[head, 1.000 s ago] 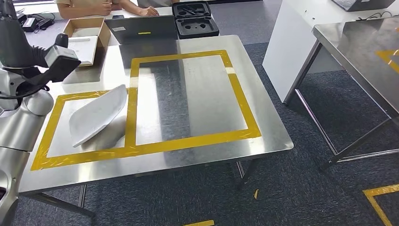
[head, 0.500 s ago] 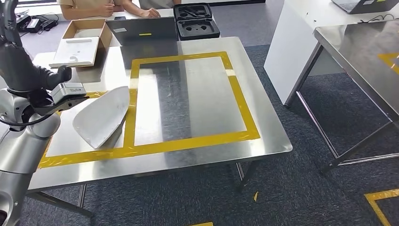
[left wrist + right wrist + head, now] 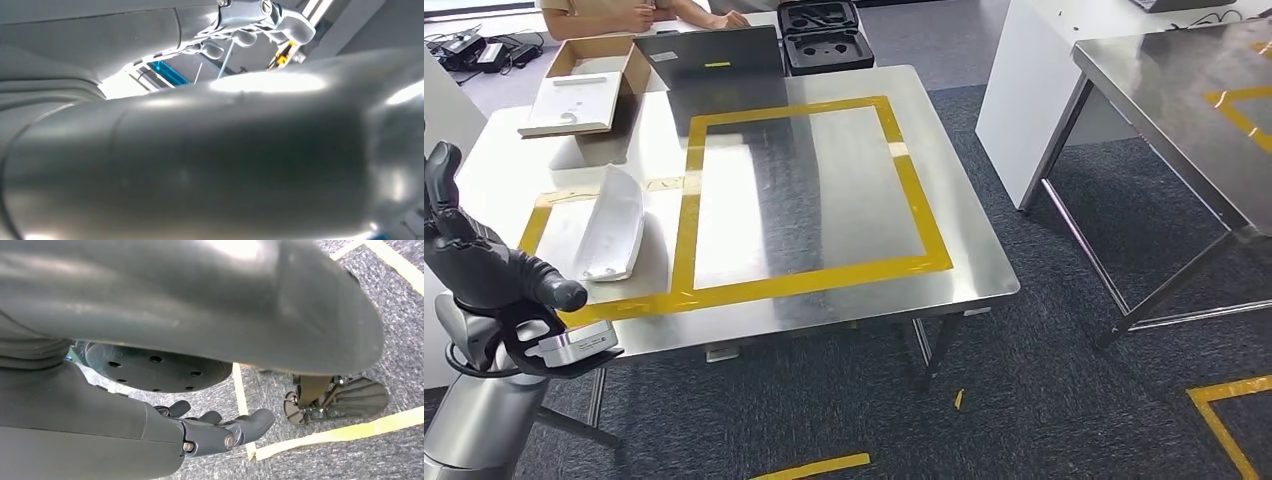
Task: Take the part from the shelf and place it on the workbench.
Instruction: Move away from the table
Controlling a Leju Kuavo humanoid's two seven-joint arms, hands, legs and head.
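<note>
The white curved part (image 3: 610, 224) lies on the steel workbench (image 3: 824, 290), inside the smaller yellow-taped rectangle at its left. Nothing touches it. My left hand (image 3: 486, 266) hangs off the bench's near left corner, below and to the left of the part, dark fingers apart and holding nothing. In the right wrist view my right hand (image 3: 215, 430) hangs over the carpet with loosely spread fingers and nothing in it. The left wrist view looks at a blurred silver arm surface.
At the bench's far edge stand an open cardboard box (image 3: 589, 85), a laptop (image 3: 714, 60) and a black foam case (image 3: 824, 38), with a person (image 3: 624, 12) behind them. To the right are a white cabinet (image 3: 1024, 90) and a second steel table (image 3: 1184, 110).
My left arm has drawn back from over the bench's left side and dropped to its near left corner. The part stays on the bench, now turned with its long axis running front to back. The view has shifted slightly.
</note>
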